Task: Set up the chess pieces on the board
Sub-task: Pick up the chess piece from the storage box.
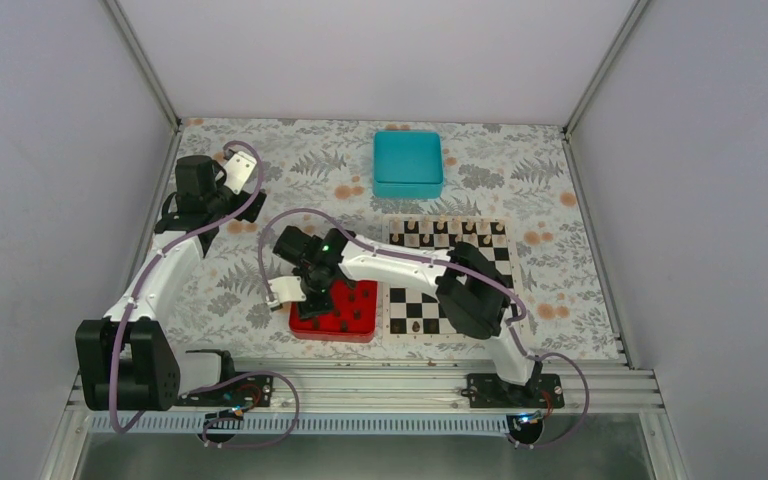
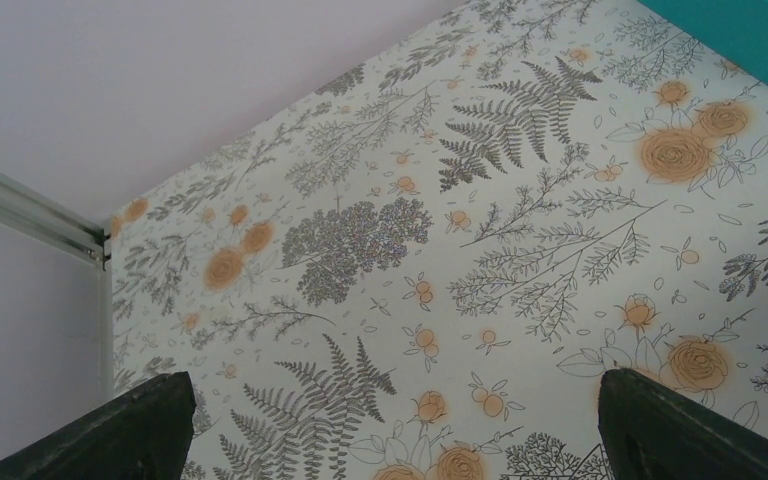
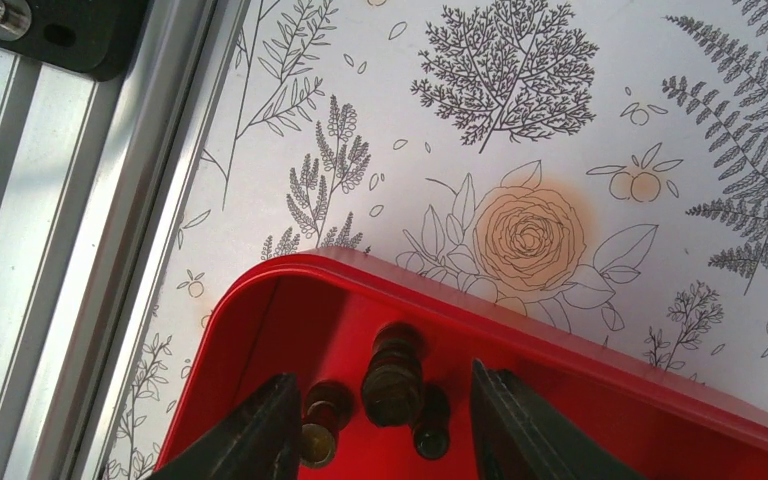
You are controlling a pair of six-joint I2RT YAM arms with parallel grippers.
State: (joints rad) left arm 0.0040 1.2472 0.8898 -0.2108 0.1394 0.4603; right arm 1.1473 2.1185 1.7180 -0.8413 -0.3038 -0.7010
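Only the far rows of the flat black-and-white checkered board (image 1: 400, 300) seem filled, while many tiny dark brown chess pieces (image 3: 392, 375) wait in the red square plastic tray (image 3: 560, 340), with the right gripper (image 3: 378, 400) holding its jaws apart around one and the left gripper (image 2: 400, 440) holding its jaws apart over the floral surface (image 2: 520, 200).

tray (image 1: 332, 334) — left of board (image 1: 410, 300)

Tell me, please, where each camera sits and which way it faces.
Top external: above and behind the robot, looking down on the table; left arm and right arm show.
Left wrist: on the left arm, facing the far-left corner; open left tool at bottom.
Right wrist: over the tray corner, looking down on pieces; open right tool straddles one.
Shared: box in top and left wrist; tray in top and right wrist.
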